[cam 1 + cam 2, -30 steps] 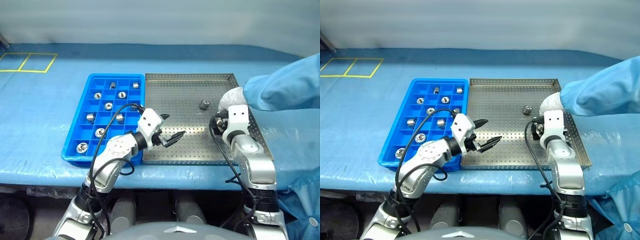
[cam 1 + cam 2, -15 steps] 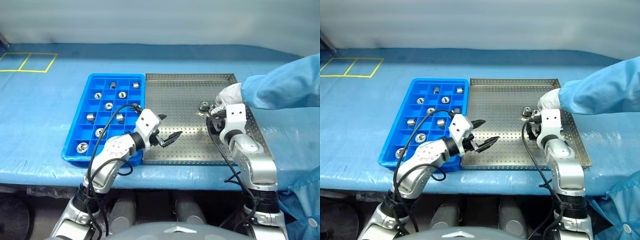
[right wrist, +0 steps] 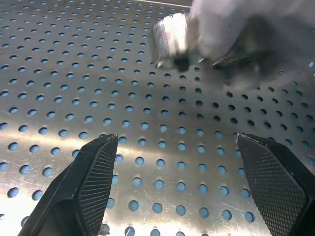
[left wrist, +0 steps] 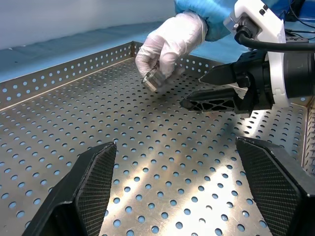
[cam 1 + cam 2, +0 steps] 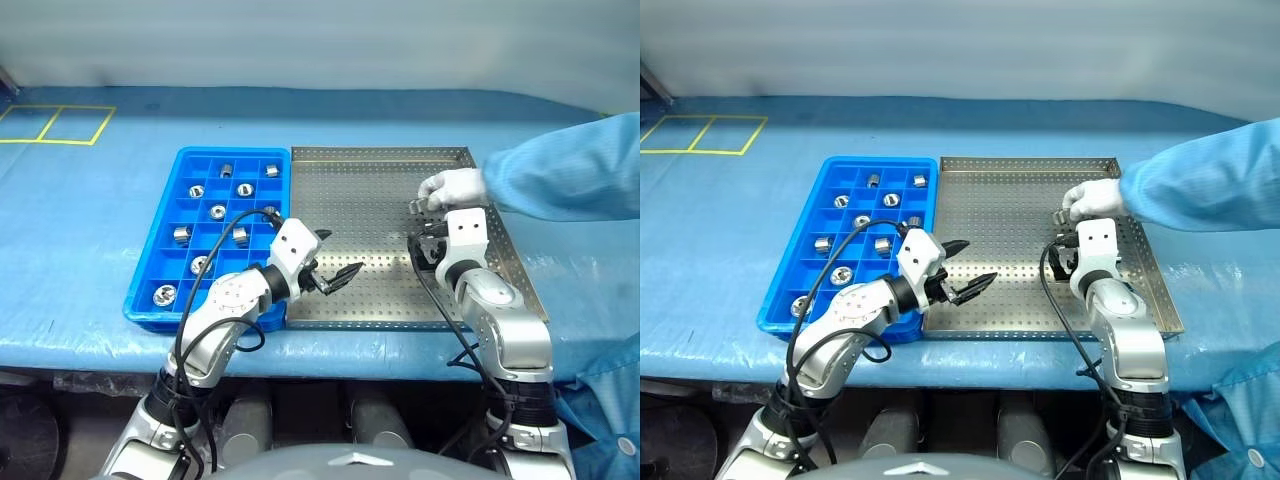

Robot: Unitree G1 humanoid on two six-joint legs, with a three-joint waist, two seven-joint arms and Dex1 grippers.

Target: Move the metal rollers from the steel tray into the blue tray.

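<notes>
Rollers [image 5: 217, 211] lie scattered through the blue tray [image 5: 160, 238], about ten of them, each in its own small square compartment, most cells bare. At three o'clock of it, rim to rim, sits the steel tray [image 5: 380, 190]; its perforated floor carries no loose roller that I can make out. One roller [image 4: 153, 80] is pinched in a person's white-gloved hand [image 5: 450, 186], which reaches in over the steel tray's three-o'clock side from a blue sleeve [image 5: 565, 180].

Head views give the layout but leave that roller as a small glint at the glove. From the left wrist it reads clearly as a short silver cylinder under the gloved fingertips, raised off the floor, with the right pincer's black fingers just beside it. From the right wrist it is a blurred shiny cylinder up close, straight ahead.

Right pincer [image 5: 423, 243] stands wide apart and holds nothing; the held roller is just beyond its tips, at twelve o'clock, not touching. Left pincer [image 5: 334, 271] is also spread wide and bare, hovering over the steel tray's seven-o'clock part, well apart from that roller.
</notes>
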